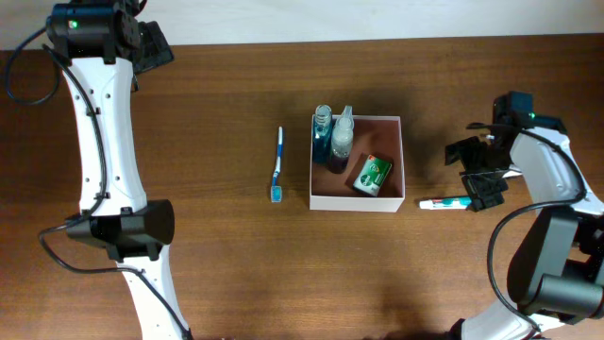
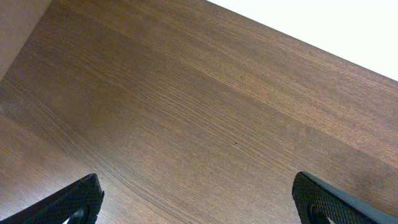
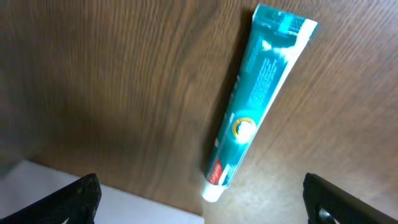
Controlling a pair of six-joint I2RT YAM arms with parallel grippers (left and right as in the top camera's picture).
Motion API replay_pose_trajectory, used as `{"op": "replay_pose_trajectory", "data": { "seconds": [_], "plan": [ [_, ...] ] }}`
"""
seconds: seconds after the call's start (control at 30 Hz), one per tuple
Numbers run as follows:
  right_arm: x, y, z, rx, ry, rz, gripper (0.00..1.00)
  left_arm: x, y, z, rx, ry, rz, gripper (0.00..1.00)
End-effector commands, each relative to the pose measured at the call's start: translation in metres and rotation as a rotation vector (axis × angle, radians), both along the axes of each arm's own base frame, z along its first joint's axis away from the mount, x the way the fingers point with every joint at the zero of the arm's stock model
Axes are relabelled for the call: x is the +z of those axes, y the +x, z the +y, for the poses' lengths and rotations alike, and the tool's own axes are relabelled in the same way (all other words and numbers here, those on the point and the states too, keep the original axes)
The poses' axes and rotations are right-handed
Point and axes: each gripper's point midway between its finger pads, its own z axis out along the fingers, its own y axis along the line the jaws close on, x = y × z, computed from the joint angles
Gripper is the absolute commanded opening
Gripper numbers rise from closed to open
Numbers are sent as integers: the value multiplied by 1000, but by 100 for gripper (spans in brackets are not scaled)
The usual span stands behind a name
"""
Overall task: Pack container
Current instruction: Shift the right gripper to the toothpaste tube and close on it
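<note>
Far left over bare wood-grain bench (image 2: 205, 93), left end effector (image 2: 199, 202) spread wide, empty; then slim blue toothbrush (image 1: 277, 165), square cardboard container (image 1: 357, 201) mid-bench with two clear bottles (image 1: 324, 132) and green carton (image 1: 373, 175) inside, glossy teal toothpaste tube (image 3: 255, 106) beside it, right end effector (image 3: 199, 199) splayed empty near the tube.

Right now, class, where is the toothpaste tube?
In the overhead view the toothpaste tube lies flat on the table, on the robot's right side, just outside the right wall of the container.
</note>
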Motion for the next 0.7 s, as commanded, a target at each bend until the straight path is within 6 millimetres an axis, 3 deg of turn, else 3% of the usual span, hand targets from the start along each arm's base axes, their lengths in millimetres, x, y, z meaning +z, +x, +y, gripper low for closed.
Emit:
{"op": "replay_pose_trajectory", "data": {
  "seconds": [0.0, 0.13, 0.5, 0.67],
  "plan": [
    [-7, -9, 0, -90, -12, 24, 99, -3, 0, 3, 14, -5, 5, 100],
    [-19, -21, 4, -139, 0, 61, 99, -4, 0, 3, 14, -5, 9, 99],
    [-39, -13, 2, -140, -9, 9, 100, -4, 0, 3, 14, -5, 8, 99],
    [-49, -18, 3, -139, -4, 33, 92, -4, 0, 3, 14, -5, 9, 99]
  ]
}}
